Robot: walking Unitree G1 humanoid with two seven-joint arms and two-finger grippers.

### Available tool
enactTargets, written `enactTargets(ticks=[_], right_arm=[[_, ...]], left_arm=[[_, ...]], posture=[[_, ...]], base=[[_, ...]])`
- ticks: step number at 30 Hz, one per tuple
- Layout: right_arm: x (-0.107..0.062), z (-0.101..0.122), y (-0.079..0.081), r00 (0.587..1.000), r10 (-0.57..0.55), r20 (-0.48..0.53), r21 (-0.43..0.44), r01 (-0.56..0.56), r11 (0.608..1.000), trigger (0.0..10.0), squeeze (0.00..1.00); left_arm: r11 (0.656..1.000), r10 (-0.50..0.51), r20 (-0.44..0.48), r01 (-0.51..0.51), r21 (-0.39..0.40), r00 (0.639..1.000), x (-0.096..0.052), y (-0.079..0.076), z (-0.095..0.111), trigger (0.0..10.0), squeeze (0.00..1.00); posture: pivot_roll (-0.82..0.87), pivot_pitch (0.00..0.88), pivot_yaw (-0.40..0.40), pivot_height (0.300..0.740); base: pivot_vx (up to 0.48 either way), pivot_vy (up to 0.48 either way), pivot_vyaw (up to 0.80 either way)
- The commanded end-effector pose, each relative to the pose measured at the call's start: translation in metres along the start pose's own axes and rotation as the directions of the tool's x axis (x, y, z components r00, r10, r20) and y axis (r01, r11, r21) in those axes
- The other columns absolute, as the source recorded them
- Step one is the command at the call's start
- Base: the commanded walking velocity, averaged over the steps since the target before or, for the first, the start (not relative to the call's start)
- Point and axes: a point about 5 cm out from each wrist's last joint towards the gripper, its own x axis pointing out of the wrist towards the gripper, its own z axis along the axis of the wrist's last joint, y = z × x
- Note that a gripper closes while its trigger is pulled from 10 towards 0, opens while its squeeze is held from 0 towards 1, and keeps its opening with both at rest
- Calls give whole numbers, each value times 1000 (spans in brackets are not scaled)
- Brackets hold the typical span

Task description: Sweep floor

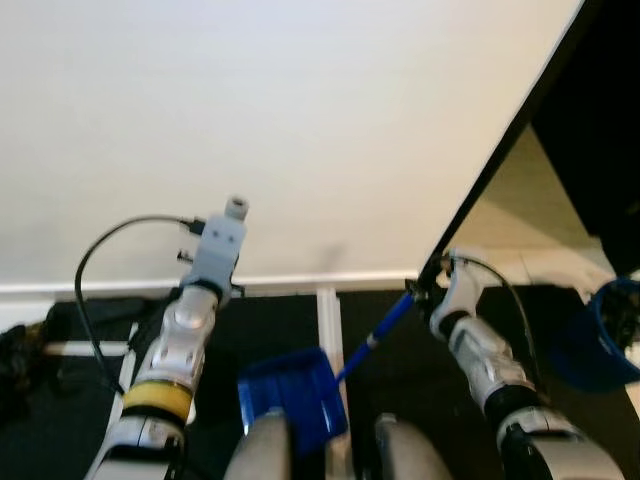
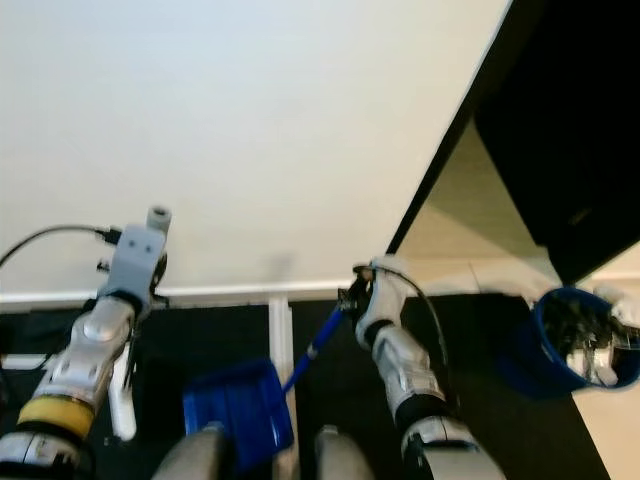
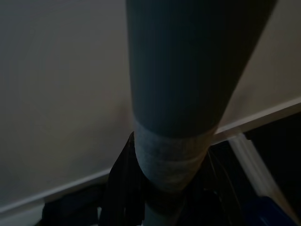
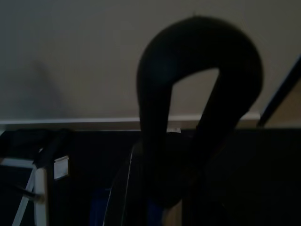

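Facing a plain white wall with one white baseboard over dark floor, the right hand grips one blue dustpan by its handle, low between the arms. The left hand is closed on a grey handle. One blue bucket sits far right.

The wall is plain off-white, with a white baseboard under it. The floor is black. The dustpan is bright blue, and its handle is the same blue. The bucket at the right is also blue. The left arm is silver with a yellow band, and its wrist part is pale grey-blue. The right arm is silver and white. The door frame edge is black. The cables are black.
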Motion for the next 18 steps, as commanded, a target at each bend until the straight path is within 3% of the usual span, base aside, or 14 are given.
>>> enactTargets(ticks=[1,18], right_arm=[[-7,-15,-7,998,-41,-56,1,41,999,10000,0],[-14,-24,-17,994,-96,-59,24,97,995,10000,0]], left_arm=[[1000,-1,3,1,16,1000,0,1,1,10000,0],[1000,-3,11,3,18,1000,3,5,5,10000,0]], posture=[[125,47,-83,740],[123,52,-73,740]], base=[[0,480,0],[0,480,0]])
